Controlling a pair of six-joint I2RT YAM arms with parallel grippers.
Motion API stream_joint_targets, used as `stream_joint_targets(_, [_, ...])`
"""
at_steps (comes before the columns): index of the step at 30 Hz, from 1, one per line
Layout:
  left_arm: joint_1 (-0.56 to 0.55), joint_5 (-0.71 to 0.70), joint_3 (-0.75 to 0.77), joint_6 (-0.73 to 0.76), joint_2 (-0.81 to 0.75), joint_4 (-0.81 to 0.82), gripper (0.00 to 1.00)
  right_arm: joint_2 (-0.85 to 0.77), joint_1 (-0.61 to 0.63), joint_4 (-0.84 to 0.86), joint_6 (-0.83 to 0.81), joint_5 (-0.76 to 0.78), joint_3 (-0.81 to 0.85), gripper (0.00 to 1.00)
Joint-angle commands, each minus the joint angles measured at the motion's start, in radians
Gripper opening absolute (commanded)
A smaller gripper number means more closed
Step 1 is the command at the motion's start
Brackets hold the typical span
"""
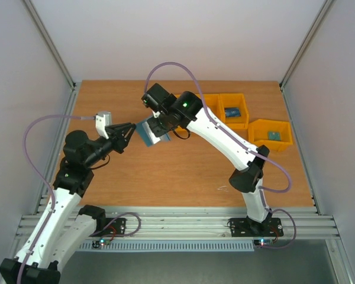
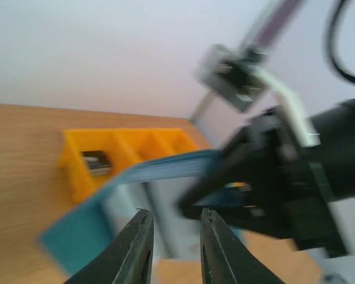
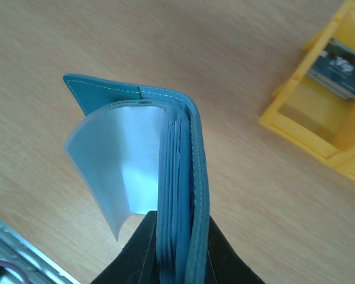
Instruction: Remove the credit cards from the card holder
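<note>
**Teal card holder clamped above the table by the right gripper**

In the overhead view, the card holder [image 1: 147,132] was seen lifted off the wooden table [image 1: 165,171], near its middle. It was clenched at one edge by the right gripper [image 1: 156,128]. The left gripper [image 1: 132,133] was pointed at the holder from the left, its tips just beside it. Whether they touched it could not be told. Yellow bins [image 1: 219,105] were set at the far right, and a blue card [image 1: 233,112] was lying in one compartment.

In the left wrist view, the two fingers [image 2: 136,248] were seen parted by a narrow gap, with nothing gripped between them. The holder, blurred, was spread just beyond the tips, and the right gripper's black body was seen behind it.

In the right wrist view, the holder was seen edge-on, pinched between the dark fingers at the bottom of the view. Its teal cover was fanned open and a clear plastic sleeve [image 3: 115,160] was curled out to the left — whether cards sat in the sleeves could not be told.
</note>
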Motion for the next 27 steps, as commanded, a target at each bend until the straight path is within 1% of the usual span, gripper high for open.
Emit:
stream_joint_targets(1, [-0.063, 0.156, -0.009, -0.229, 0.037, 0.175, 0.24, 0.035, 0.009, 0.052, 0.057, -0.111, 0.1, 0.01])
stream_joint_targets(3, [-0.079, 0.109, -0.006, -0.211, 0.059, 0.159, 0.23, 0.041, 0.009, 0.072, 0.067, -0.15, 0.109, 0.01])
stream_joint_targets(6, [-0.086, 0.068, -0.03, -0.266, 0.078, 0.182, 0.22, 0.038, 0.013, 0.091, 0.077, -0.213, 0.11, 0.01])
stream_joint_targets(8, [-0.087, 0.028, -0.041, -0.289, 0.076, 0.159, 0.2, 0.032, 0.015, 0.097, 0.073, -0.237, 0.109, 0.01])
stream_joint_targets(11, [-0.087, -0.039, -0.056, -0.286, 0.069, 0.119, 0.18, 0.018, 0.015, 0.117, 0.061, -0.289, 0.103, 0.01])
stream_joint_targets(14, [-0.082, -0.056, -0.07, -0.287, 0.061, 0.116, 0.18, 0.002, 0.015, 0.145, 0.048, -0.347, 0.1, 0.01])
stream_joint_targets(17, [-0.067, -0.07, -0.071, -0.282, 0.051, 0.083, 0.18, -0.025, 0.014, 0.158, 0.031, -0.365, 0.091, 0.01])
stream_joint_targets(20, [-0.05, -0.054, -0.081, -0.272, 0.03, 0.064, 0.2, -0.071, 0.008, 0.194, 0.008, -0.381, 0.044, 0.01])
stream_joint_targets(22, [-0.038, -0.002, -0.092, -0.274, 0.014, 0.089, 0.24, -0.103, -0.001, 0.227, -0.006, -0.417, 0.004, 0.01])
stream_joint_targets(23, [-0.031, 0.027, -0.097, -0.274, 0.008, 0.133, 0.25, -0.118, -0.005, 0.241, -0.018, -0.441, -0.013, 0.01])
stream_joint_targets(27, [-0.004, 0.094, -0.092, -0.3, -0.011, 0.174, 0.28, -0.17, -0.022, 0.283, -0.06, -0.548, -0.071, 0.01])
